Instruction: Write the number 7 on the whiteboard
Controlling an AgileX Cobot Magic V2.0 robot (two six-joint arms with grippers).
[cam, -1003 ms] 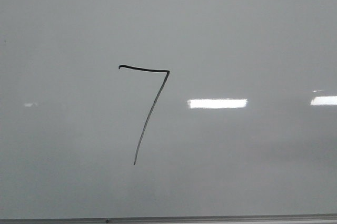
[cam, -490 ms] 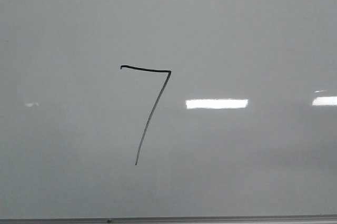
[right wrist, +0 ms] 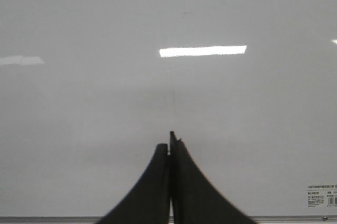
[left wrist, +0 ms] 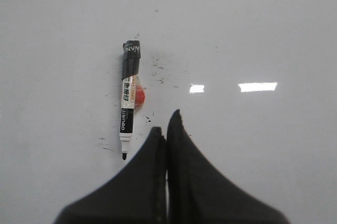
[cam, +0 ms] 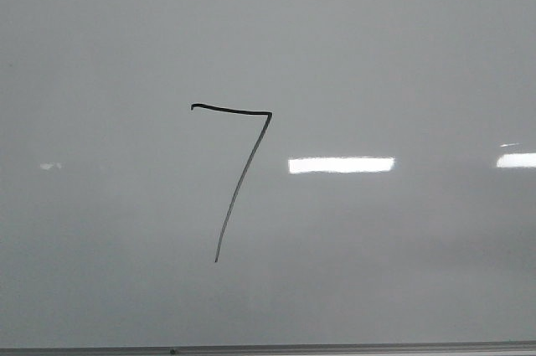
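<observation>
Black fingers of the left gripper [left wrist: 167,129] press together at the bottom of the left wrist view, holding nothing. Just above them, left of centre, an uncapped marker [left wrist: 128,97] lies on the pale surface [left wrist: 263,29] with its tip toward the gripper, a small red object [left wrist: 140,96] touching its side; neither appears in any other view. The right gripper [right wrist: 169,147] is likewise closed and empty, low in the right wrist view, with a label [right wrist: 321,190] at lower right. Only the front view shows the 7 [cam: 239,176], drawn slightly left of centre on the whiteboard [cam: 402,54], whose frame [cam: 335,348] runs along the bottom. Since a second ago, the 7 sits a touch further right and the glare bar [cam: 341,165] beside it has widened leftward.
</observation>
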